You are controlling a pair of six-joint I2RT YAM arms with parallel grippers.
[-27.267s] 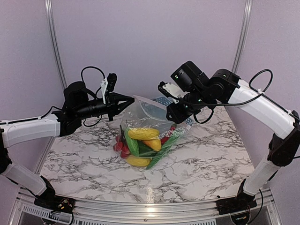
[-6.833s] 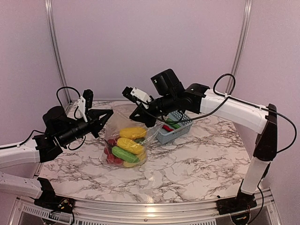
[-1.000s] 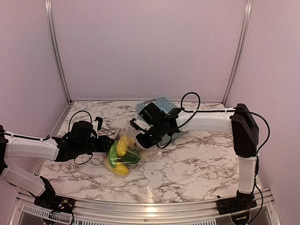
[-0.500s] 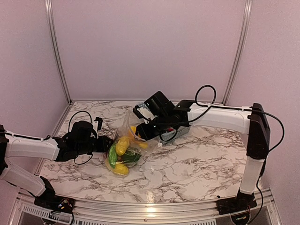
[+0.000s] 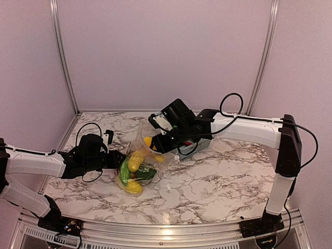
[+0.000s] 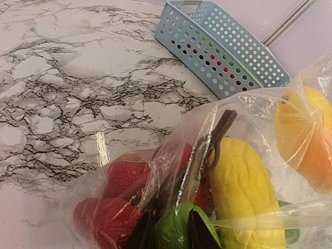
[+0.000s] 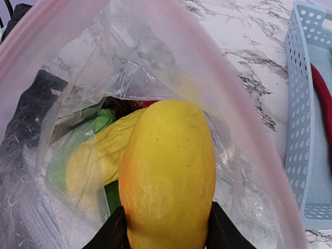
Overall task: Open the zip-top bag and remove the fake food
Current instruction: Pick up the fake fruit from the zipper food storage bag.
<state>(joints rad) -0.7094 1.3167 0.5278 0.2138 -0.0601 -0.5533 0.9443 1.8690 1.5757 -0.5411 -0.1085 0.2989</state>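
Note:
The zip-top bag [image 5: 141, 136] lies left of the table's middle, its mouth pulled up and open. Inside it are fake food pieces: yellow corn [image 6: 244, 192], red strawberries [image 6: 116, 187] and a green piece [image 6: 174, 231]. My left gripper [image 5: 118, 160] [image 6: 168, 228] is low at the bag's left end, part open at the bag's plastic over that green piece. My right gripper [image 5: 155, 147] [image 7: 167, 228] hangs at the bag's mouth, shut on a yellow-orange mango-like piece [image 7: 168, 176] [image 5: 148, 141], with the bag's pink rim [image 7: 67, 26] around it.
A blue-grey lattice basket [image 5: 202, 144] [image 6: 223, 46] [image 7: 306, 129] stands just behind and right of the bag, partly under my right arm, with red and green pieces in it. Marble tabletop [image 5: 207, 181] stretches to the front and right.
My right gripper has just risen a little inside the bag with the yellow-orange piece in it, and the bag's mouth has come up with it. The left arm has come down and then stayed put.

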